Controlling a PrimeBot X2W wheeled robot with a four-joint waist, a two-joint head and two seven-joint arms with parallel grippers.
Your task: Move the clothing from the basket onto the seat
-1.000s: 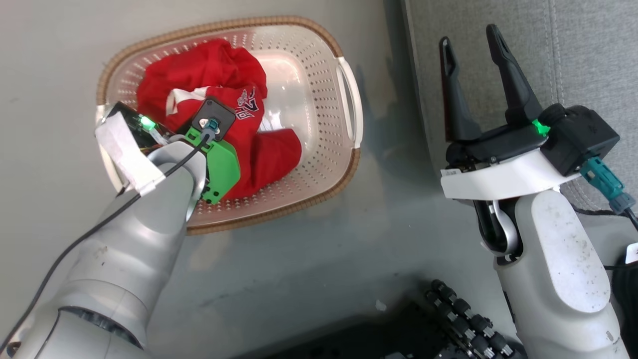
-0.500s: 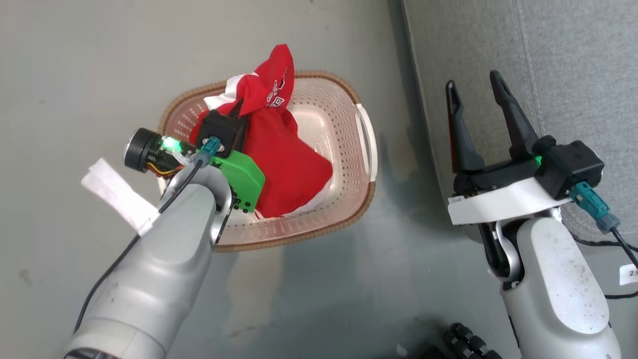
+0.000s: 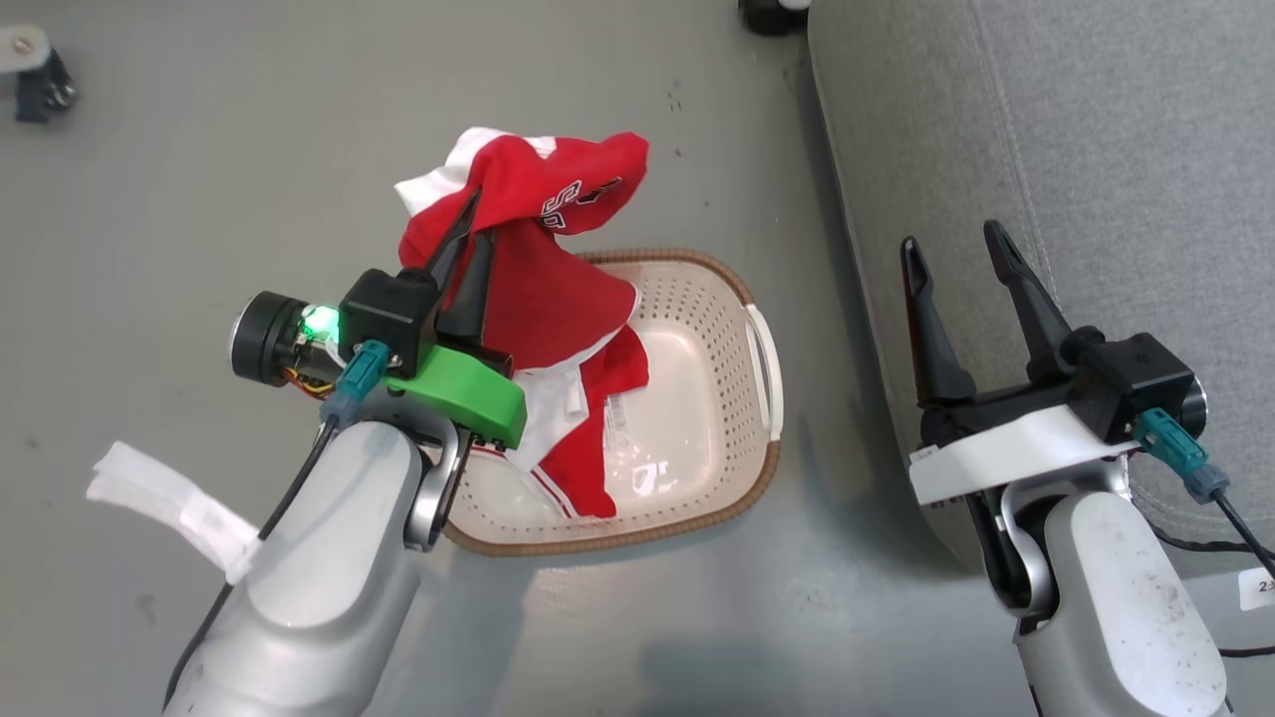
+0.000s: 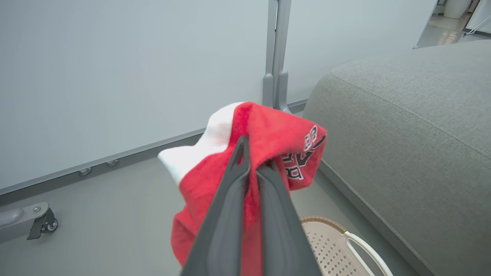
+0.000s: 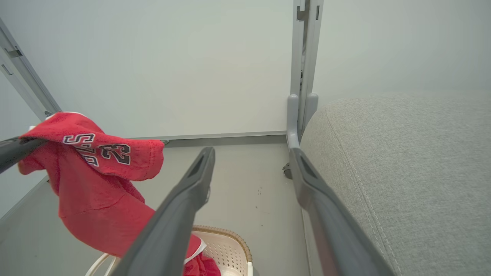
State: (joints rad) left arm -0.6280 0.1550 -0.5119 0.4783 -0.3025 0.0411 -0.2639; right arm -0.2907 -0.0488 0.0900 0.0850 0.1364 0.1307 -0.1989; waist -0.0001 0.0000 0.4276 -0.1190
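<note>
Your left claw (image 3: 474, 224) is clenched on the clothing (image 3: 558, 184) — its two dark fingers pinch a red fold near the top, with the white trim and black-and-white lettering draped over the tips. The garment hangs above the basket (image 3: 765, 468), and its lower folds trail down into the basket's left part. The basket sits on the grey floor (image 3: 199, 159), just beside the seat (image 3: 1076, 119) on its right. Your right claw (image 3: 951, 239) is released — fingers spread wide with nothing between them, poised over the seat's left edge, well apart from the clothing.
</note>
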